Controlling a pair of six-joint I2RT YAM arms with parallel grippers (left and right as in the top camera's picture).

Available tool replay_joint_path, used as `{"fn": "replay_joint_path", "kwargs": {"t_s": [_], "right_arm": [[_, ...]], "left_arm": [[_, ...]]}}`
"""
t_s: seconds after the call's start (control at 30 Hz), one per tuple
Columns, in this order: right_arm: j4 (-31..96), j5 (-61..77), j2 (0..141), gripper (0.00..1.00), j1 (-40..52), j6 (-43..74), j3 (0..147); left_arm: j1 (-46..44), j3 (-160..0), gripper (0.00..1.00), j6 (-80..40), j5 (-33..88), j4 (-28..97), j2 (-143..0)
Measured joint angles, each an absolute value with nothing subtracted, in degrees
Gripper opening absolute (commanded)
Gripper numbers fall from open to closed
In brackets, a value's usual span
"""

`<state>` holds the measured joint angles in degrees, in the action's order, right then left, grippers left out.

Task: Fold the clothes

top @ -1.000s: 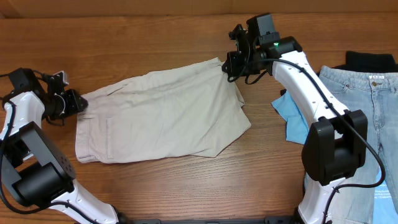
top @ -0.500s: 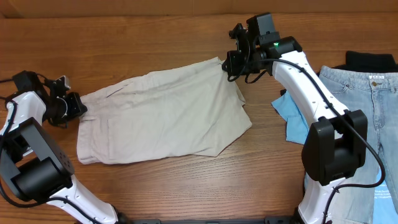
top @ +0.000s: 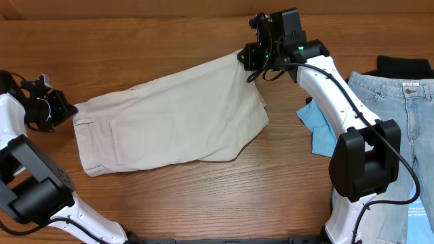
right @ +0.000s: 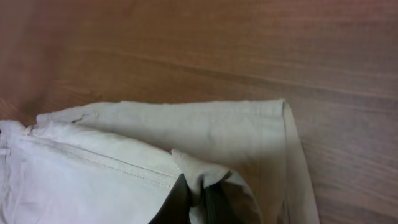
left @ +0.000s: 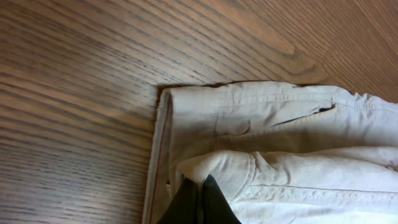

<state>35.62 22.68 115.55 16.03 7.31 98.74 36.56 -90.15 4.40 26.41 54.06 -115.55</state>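
Both claws are pinched down tight here. Your left gripper (top: 68, 110) is shut on a bunched fold at the waistband end of the beige trousers (top: 169, 122), and the left wrist view shows the black fingertips (left: 200, 198) biting that fold with no gap between them. Your right gripper (top: 247, 59) is clamped on a hem corner of the same garment, and its wrist view shows cloth puckered around the fingertips (right: 186, 202). The trousers lie across the middle of the table (top: 169, 41), stretched on a slant from near the left edge up toward the far edge. The blue jeans (top: 400, 129) and the sky-blue top (top: 317, 125) sit close together by the right edge. This looks like the tensioning step before a fold, so open both grippers and let go of the cloth. Let the slack drop out before you carry that far edge over toward the near edge. Watch the near right corner, where a flap (top: 224, 152) appears tucked under and could crease. Your left arm sits low by the left edge, with its wrist turned in toward the cloth. Your right arm is stretched long from the near right corner toward the far edge, with the wrist bent left over the hem.
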Motion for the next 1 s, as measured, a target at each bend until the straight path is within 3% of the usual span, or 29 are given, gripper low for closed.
{"fn": "replay_joint_path", "kwargs": {"t_s": [0.27, 0.3, 0.33, 0.37, 0.4, 0.43, 0.47, 0.7, 0.9, 1.0], "right_arm": [[33.28, 20.73, 117.4, 0.08, 16.01, 7.46, 98.85], [32.45, 20.58, 118.37, 0.14, 16.01, 7.46, 98.94], [31.79, 20.56, 119.11, 0.36, 16.01, 7.49, 99.0], [31.16, 20.51, 119.94, 0.56, 16.01, 7.42, 99.0], [30.46, 20.32, 120.7, 0.67, 16.01, 7.57, 99.02], [30.0, 19.86, 121.32, 0.69, 15.97, 7.29, 99.0], [29.69, 19.59, 121.64, 0.69, 15.79, 6.94, 99.02], [36.64, 18.57, 121.05, 0.71, 12.82, 5.26, 99.48], [53.67, 18.04, 116.11, 0.77, 9.82, 4.91, 99.61], [62.74, 18.04, 113.95, 0.9, 9.93, 4.84, 99.72]], "left_arm": [[33.85, -90.15, 0.04, 4.4, 22.83, 54.22, -115.55], [33.74, -90.15, 0.04, 4.4, 22.22, 54.28, -115.55], [33.71, -90.15, 0.07, 4.43, 21.71, 54.28, -115.55], [33.74, -90.15, 0.19, 4.4, 21.26, 54.3, -115.55], [33.74, -90.15, 0.46, 4.38, 20.84, 54.33, -115.55], [33.74, -90.15, 0.72, 4.19, 20.29, 54.3, -115.55], [33.78, -90.15, 0.78, 4.25, 19.88, 54.26, -115.55], [33.78, -90.32, 0.82, 4.16, 18.92, 55.57, -115.55], [33.85, -97.21, 0.63, 4.51, 22.81, 64.03, -115.57], [33.69, -101.23, 0.53, 4.89, 25.47, 69.06, -115.57]]}}
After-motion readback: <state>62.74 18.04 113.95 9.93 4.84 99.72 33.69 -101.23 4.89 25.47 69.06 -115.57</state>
